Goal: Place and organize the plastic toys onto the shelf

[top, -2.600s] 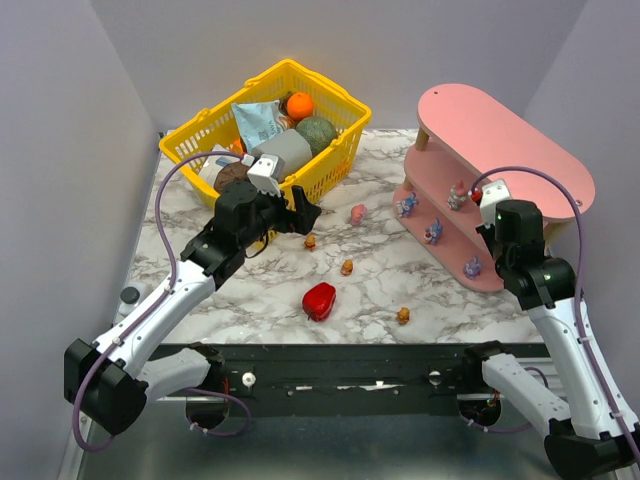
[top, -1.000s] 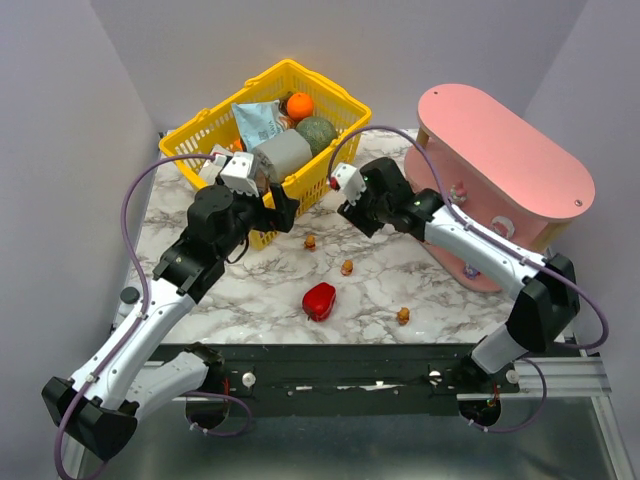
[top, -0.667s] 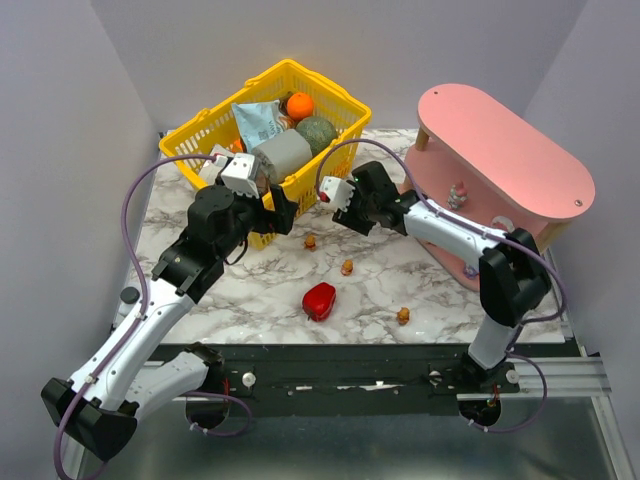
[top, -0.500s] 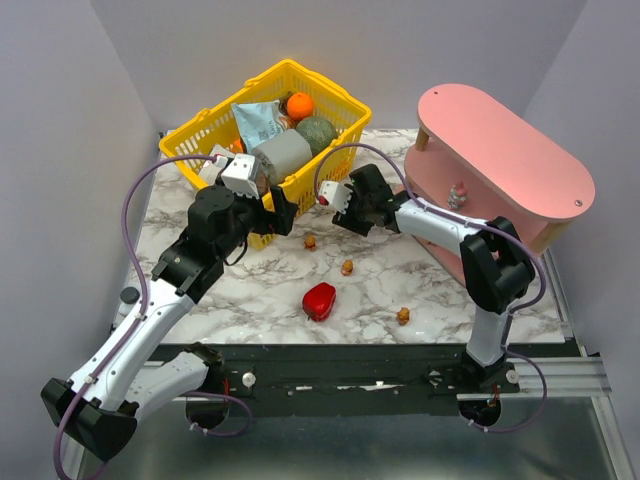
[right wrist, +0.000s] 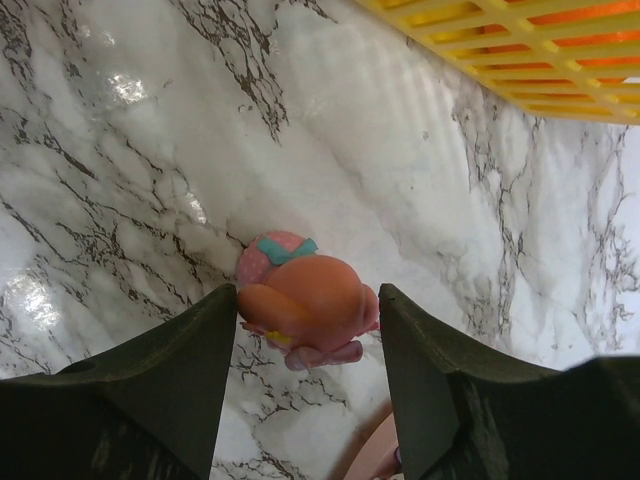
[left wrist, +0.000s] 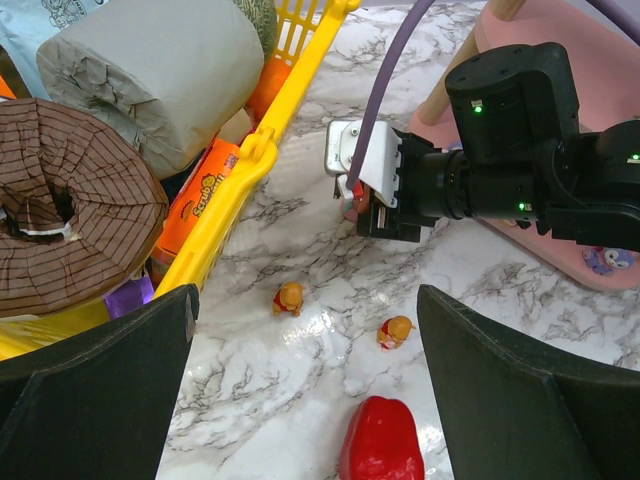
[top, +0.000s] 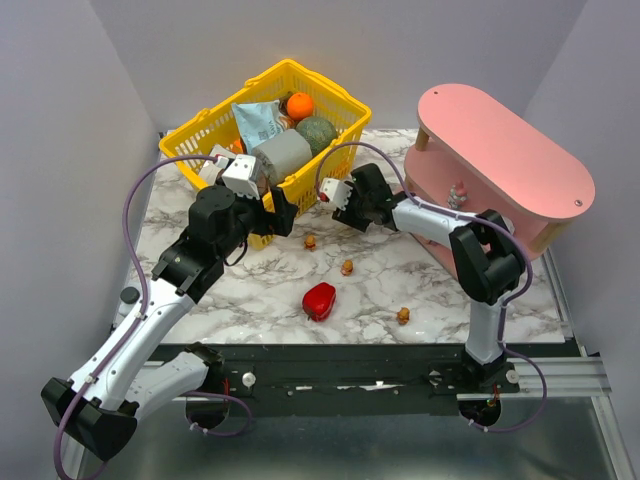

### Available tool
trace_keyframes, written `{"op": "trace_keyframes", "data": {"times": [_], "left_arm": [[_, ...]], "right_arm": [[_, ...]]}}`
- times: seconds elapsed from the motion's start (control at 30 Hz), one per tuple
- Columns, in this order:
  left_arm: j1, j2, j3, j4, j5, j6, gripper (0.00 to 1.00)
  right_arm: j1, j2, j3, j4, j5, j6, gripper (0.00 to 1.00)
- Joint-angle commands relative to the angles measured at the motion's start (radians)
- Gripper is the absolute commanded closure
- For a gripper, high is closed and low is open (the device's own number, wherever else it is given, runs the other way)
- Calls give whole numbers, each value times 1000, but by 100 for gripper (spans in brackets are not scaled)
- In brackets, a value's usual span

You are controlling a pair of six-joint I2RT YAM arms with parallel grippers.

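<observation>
Straddles pink figurine (right wrist: 300, 305) on surface (right wrist: 120, 150), 9 o'clock of pink shelf (top: 500, 150), with right gripper (right wrist: 307, 297) jaws apart. Risks off-centre pinch popping it out sideways. Hangs left gripper (left wrist: 305, 300) jaws apart, empty.

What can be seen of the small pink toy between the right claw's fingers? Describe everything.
The pink toy is a tiny glossy plastic figurine, rounded, with a pink head, a teal bow and an orange-pink body. It sits on the marble table, near the yellow basket. The right claw straddles it, a finger close on each side; whether they press it cannot be told.
</observation>
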Motion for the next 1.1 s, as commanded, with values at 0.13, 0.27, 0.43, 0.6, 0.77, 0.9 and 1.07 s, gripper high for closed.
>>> {"op": "trace_keyframes", "data": {"times": [0.13,0.27,0.43,0.6,0.77,0.9,1.07], "left_arm": [[7,-7,17,-5,6,-7,1],[7,-11,14,-3,2,-9,1],[9,-17,2,0,3,-9,1],[9,-19,-5,0,10,-13,1],[9,-19,-6,4,6,-10,1],[9,-16,-6,9,8,-10,1],[10,-11,-6,14,10,-12,1]], "right_arm": [[-26,27,28,-49,-44,63,39],[-26,41,34,-78,-26,103,40],[-26,52,45,-118,-18,135,41],[-26,76,90,-174,-18,164,58],[-26,79,108,-217,-32,195,71],[-26,84,130,-266,-43,198,79],[-26,65,139,-312,-27,192,86]]}}
